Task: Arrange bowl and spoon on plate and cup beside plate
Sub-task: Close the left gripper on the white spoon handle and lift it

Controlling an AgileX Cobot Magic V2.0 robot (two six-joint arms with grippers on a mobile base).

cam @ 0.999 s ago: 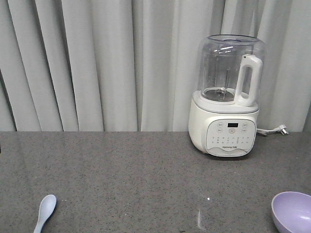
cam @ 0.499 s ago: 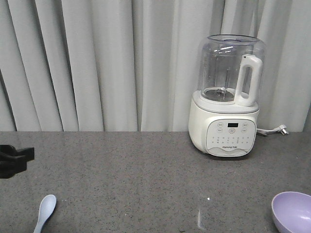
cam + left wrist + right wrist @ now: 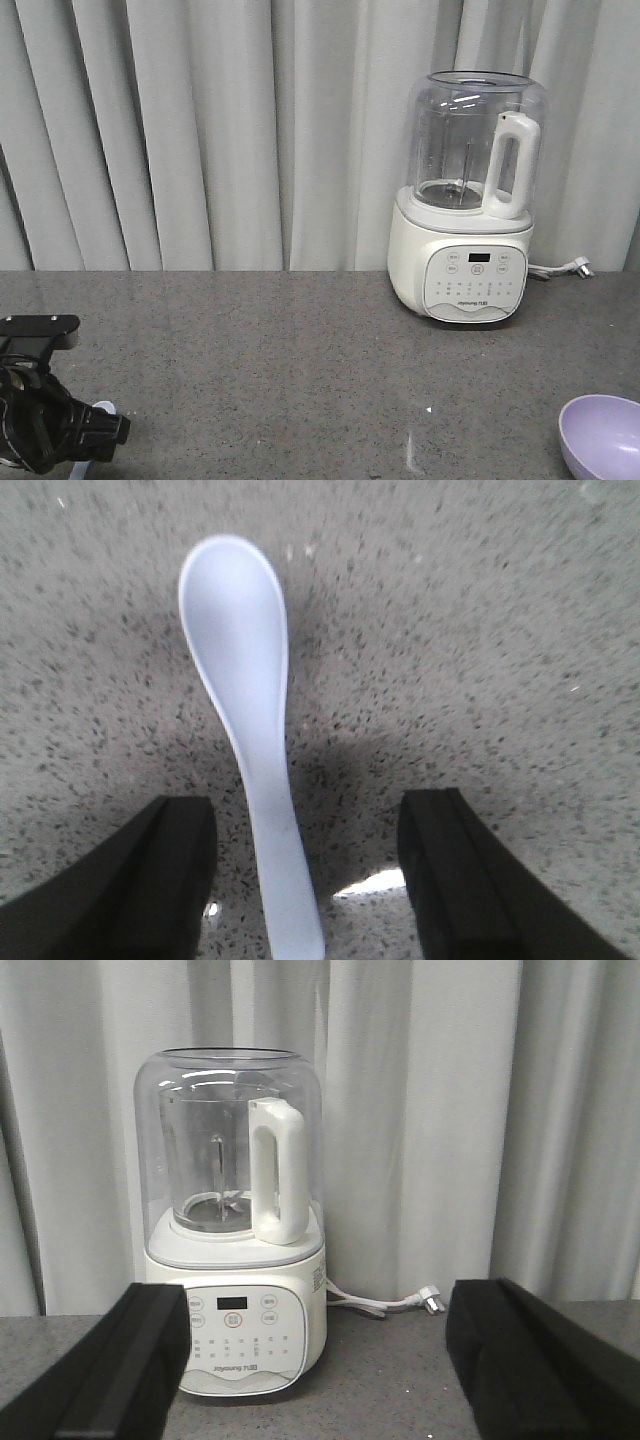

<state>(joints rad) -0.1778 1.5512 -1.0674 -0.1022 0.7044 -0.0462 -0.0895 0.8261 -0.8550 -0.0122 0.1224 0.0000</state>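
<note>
Left tool (image 3: pixel 305 880) had just swung in at 8 o'clock, spread wide either side of the spoon (image 3: pixel 240 680) lying on the tabletop (image 3: pixel 480 630), so a pickup looked imminent, while the lilac bowl (image 3: pixel 605 437) sat at 4 o'clock.

From my feed the bench (image 3: pixel 300 380) looks like grey speckled stone, polished enough to throw faint reflections. The spoon (image 3: pixel 245 700) is smooth and softly glossy; I can't tell plastic from ceramic. The bowl (image 3: pixel 605 435) reads as smooth plastic with a dull sheen. The blender (image 3: pixel 465 270) has a clear, shiny jug (image 3: pixel 470 140) over a glossy white plastic base (image 3: pixel 460 285). The curtain (image 3: pixel 200 130) is matt grey cloth. The left claw (image 3: pixel 305 875) is matt black.
</note>
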